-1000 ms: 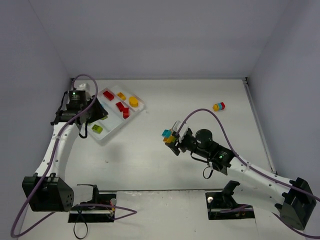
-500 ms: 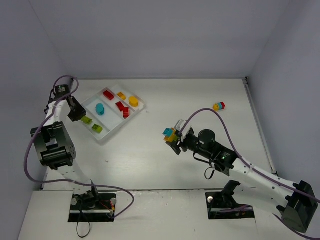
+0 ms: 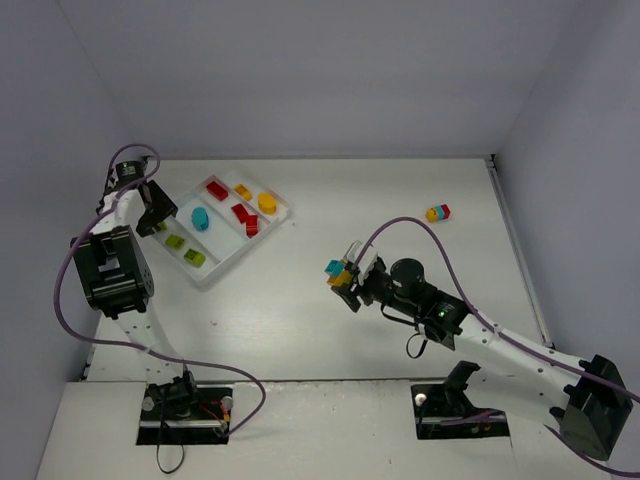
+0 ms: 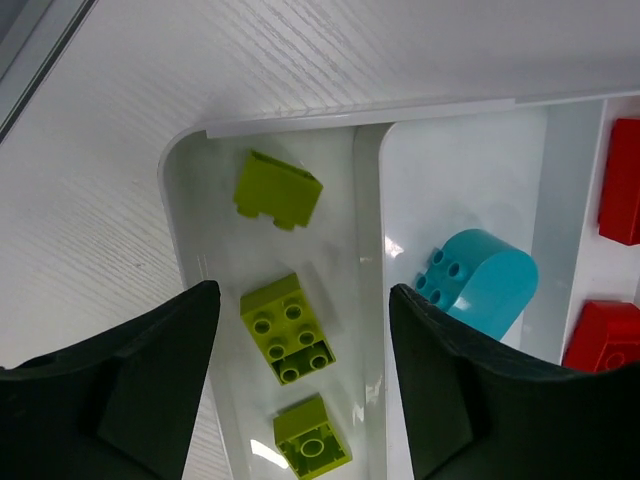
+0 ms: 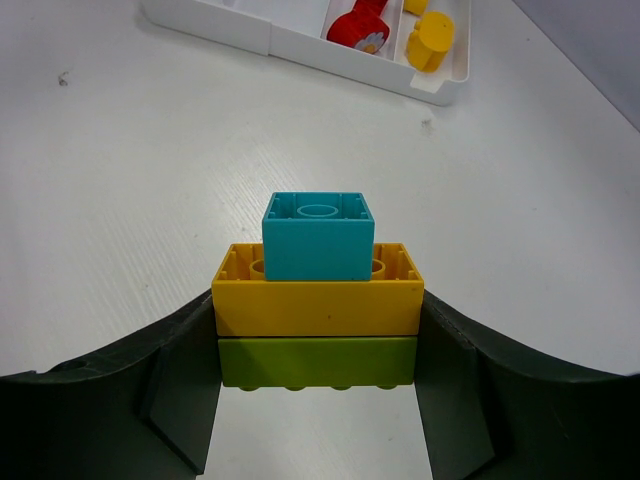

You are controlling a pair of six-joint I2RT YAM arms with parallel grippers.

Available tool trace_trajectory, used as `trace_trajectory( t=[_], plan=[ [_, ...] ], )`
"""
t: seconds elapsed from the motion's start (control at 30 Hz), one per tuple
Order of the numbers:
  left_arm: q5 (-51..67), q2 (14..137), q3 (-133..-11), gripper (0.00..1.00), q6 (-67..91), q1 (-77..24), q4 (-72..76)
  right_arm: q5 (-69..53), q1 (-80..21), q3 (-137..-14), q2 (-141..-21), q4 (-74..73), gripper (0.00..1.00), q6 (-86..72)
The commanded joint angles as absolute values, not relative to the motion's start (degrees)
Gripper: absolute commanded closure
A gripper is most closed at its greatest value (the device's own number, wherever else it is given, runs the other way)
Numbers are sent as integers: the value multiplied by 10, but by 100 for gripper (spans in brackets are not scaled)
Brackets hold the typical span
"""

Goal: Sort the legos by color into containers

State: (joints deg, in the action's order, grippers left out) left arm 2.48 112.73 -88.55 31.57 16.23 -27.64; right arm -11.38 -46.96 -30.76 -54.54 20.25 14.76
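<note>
My left gripper [image 4: 300, 305] hangs open over the end compartment of the white tray [image 4: 368, 170], where three lime green legos [image 4: 288, 328] lie loose; nothing is between its fingers. One compartment over sits a teal lego [image 4: 480, 285], with red legos [image 4: 622, 180] beyond. From above, the left gripper [image 3: 152, 214] is at the tray's [image 3: 232, 262] left end. My right gripper [image 5: 316, 345] is shut on a stacked cluster [image 5: 318, 300], teal on yellow on lime green, held above the table's middle [image 3: 338, 270]. Another small cluster [image 3: 438, 212] lies at the far right.
The tray also holds yellow legos [image 3: 267, 202] and red ones [image 3: 245, 218] in its far compartments. Grey walls close in the table on three sides. The arm bases and purple cables sit at the near edge.
The left arm has swung off the tray to its left end, uncovering the teal lego, and its jaws have opened above the lime green ones. The right arm and its cluster have barely moved.
</note>
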Motion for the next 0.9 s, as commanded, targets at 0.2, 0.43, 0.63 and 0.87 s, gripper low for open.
trace_trajectory(
  t=[0.2, 0.43, 0.63, 0.87],
  plan=[
    [59, 1002, -865, 35, 325, 141, -269, -146, -474, -318, -534, 258, 100, 151],
    [281, 766, -754, 29, 324, 33, -223, -170, -475, -309, -527, 268, 100, 159],
    [377, 653, -701, 25, 342, -82, -214, -189, -475, -308, -523, 269, 100, 163],
    [326, 648, -708, 24, 343, -275, -223, -197, -476, -307, -521, 266, 100, 164]
  ],
)
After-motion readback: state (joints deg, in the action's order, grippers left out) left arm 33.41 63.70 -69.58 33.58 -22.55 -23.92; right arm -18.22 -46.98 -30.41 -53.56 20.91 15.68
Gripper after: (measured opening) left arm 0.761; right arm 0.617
